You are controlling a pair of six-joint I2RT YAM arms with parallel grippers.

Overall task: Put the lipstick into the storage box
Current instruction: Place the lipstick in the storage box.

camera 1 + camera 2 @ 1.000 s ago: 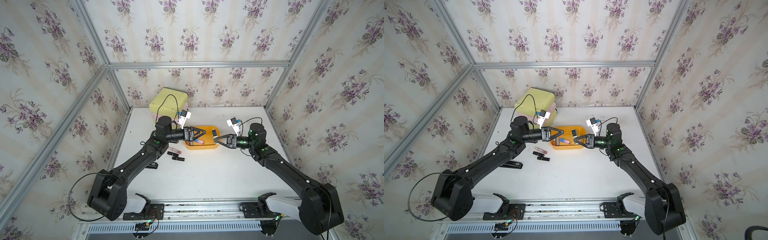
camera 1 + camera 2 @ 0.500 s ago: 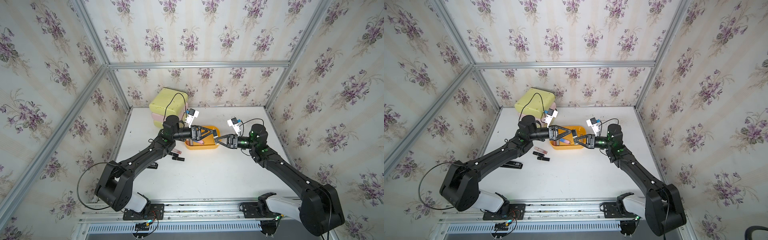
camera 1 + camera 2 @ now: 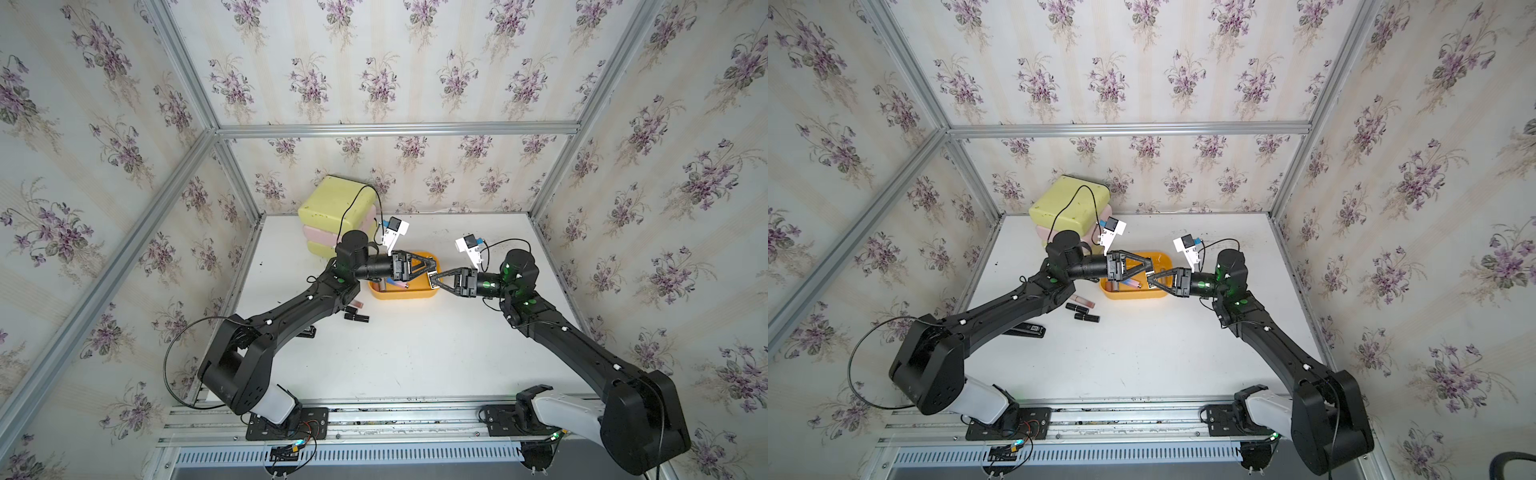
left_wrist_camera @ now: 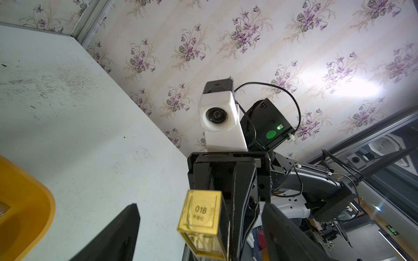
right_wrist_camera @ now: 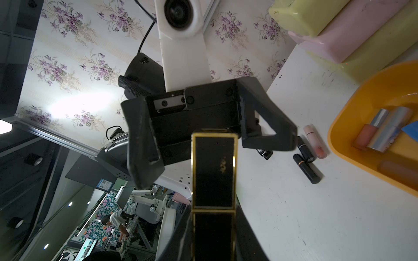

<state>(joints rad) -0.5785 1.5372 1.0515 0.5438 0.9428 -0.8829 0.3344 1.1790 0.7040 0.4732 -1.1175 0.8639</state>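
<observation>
Two sets of black jaws meet nose to nose above the right end of the storage box (image 3: 405, 294), a shallow orange-yellow tray near the back of the white bench (image 3: 415, 353). Jaws of the right gripper (image 3: 433, 279) are pinched on the lipstick (image 5: 213, 171), a square black case edged in gold, which sticks straight out from between them toward the other arm; its gold end cap, stamped 01B, shows in the left wrist view (image 4: 200, 214). Jaws of the left gripper (image 3: 432, 269) stand spread, one finger (image 4: 113, 237) on each side of that case without touching it. Inside the tray lie a pink tube with a silver cap (image 5: 369, 128), a silver tube (image 5: 390, 128) touching it, a brownish tube (image 5: 398, 169) nearer the rim, and something blue (image 5: 410, 128). Just outside the tray's left end, on the bench, lie a pale pink gloss tube (image 3: 1083, 301) and two black tubes (image 3: 1087, 318), close together; a longer flat black item (image 3: 1027, 330) lies beside the left arm. Behind the tray, in the back corner, stands a stack of pale green and pink lidded boxes (image 3: 338, 208). Floral wallpaper (image 3: 374, 75) lines the enclosure.
</observation>
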